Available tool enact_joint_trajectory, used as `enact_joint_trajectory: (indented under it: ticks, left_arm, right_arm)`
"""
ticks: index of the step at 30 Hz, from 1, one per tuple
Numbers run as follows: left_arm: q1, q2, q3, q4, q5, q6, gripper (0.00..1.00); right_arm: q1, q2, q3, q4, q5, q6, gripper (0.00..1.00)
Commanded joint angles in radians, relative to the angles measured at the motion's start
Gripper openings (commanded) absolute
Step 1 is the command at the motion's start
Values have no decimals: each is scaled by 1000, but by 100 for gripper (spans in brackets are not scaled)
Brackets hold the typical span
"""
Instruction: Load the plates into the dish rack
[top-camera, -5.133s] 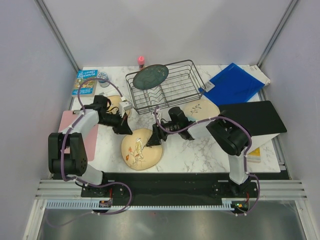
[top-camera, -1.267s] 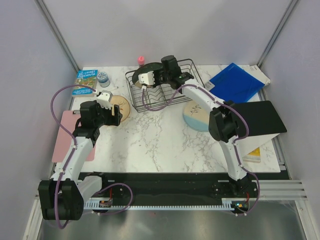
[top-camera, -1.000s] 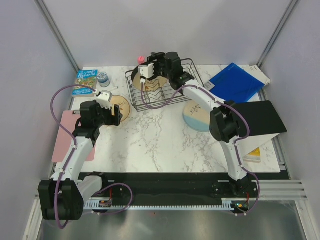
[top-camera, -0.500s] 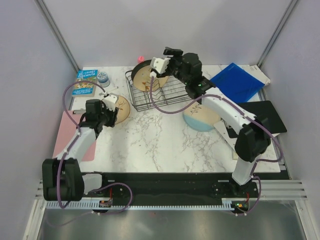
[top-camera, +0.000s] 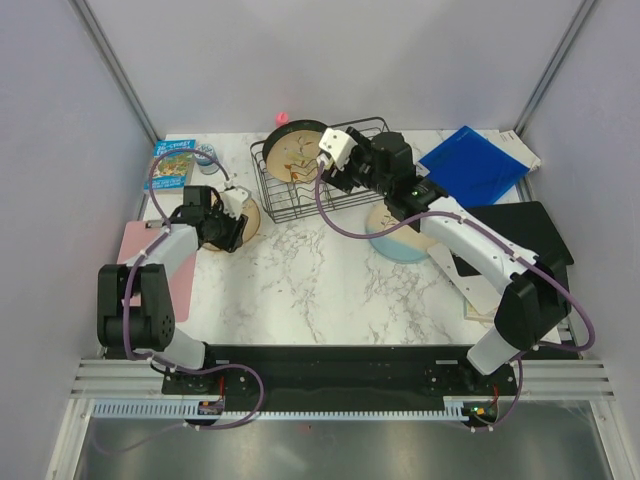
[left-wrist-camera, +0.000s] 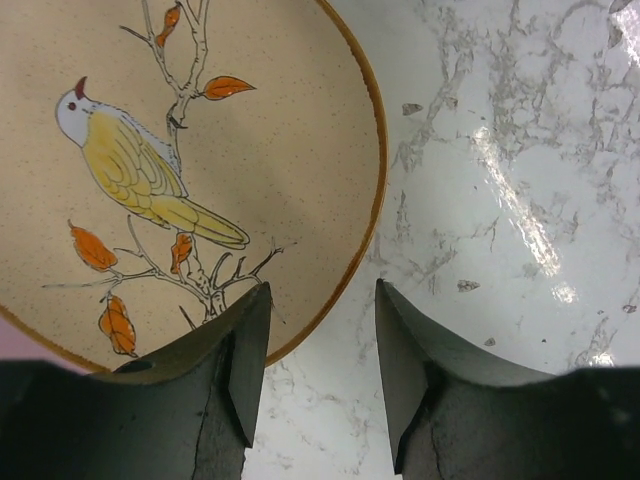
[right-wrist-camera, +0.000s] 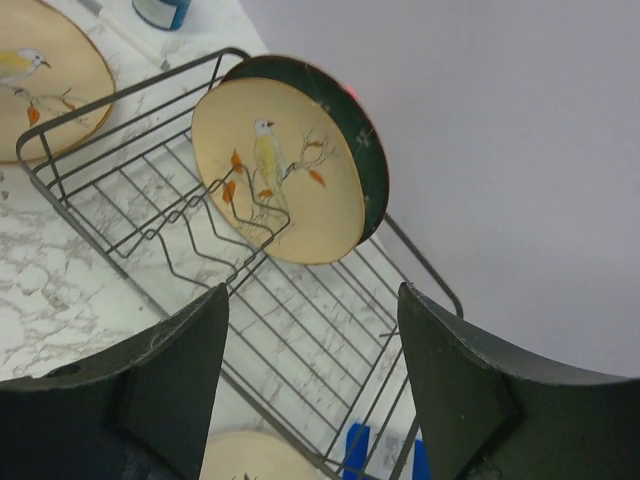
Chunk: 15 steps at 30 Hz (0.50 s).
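Observation:
A tan bird plate (right-wrist-camera: 280, 170) stands upright in the black wire dish rack (right-wrist-camera: 330, 330), leaning on a dark teal plate (right-wrist-camera: 368, 150) behind it. My right gripper (right-wrist-camera: 312, 300) hovers wide open over the rack floor, holding nothing; from above, this gripper (top-camera: 336, 172) sits over the rack (top-camera: 385, 135). A second tan plate (left-wrist-camera: 180, 170) lies flat on the marble at the left. My left gripper (left-wrist-camera: 320, 330) is open with that plate's rim passing between its fingers. A cream-and-light-blue plate (top-camera: 395, 238) lies flat right of the rack.
A book (top-camera: 172, 165) and a small blue-lidded jar (top-camera: 207, 153) sit at the back left. A pink mat (top-camera: 150, 275) lies under the left arm. A blue folder (top-camera: 470, 165) and a black slab (top-camera: 515, 240) are on the right. A red item (top-camera: 282, 118) stands behind the rack.
The right gripper let go of the tan plate in the rack and drew back toward the right. The left gripper dropped down to the flat tan plate's edge.

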<state>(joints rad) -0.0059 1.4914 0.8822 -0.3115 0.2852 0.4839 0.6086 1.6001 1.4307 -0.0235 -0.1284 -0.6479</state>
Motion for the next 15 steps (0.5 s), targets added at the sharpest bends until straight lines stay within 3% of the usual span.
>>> enact_joint_trajectory:
  ticks: [1,6,15]
  left_arm:
    - [3,75,70,-46,42,59,53]
    - [3,185,153,-148,58,30,51]
    - [-75,179,115,-340,120,162,49]
  right_arm:
    - [3,-35,-27,-3,18,74,75]
    - [3,-57,-72,-10,0,90,74]
    - [3,-88,-148,-18,-8,117,74]
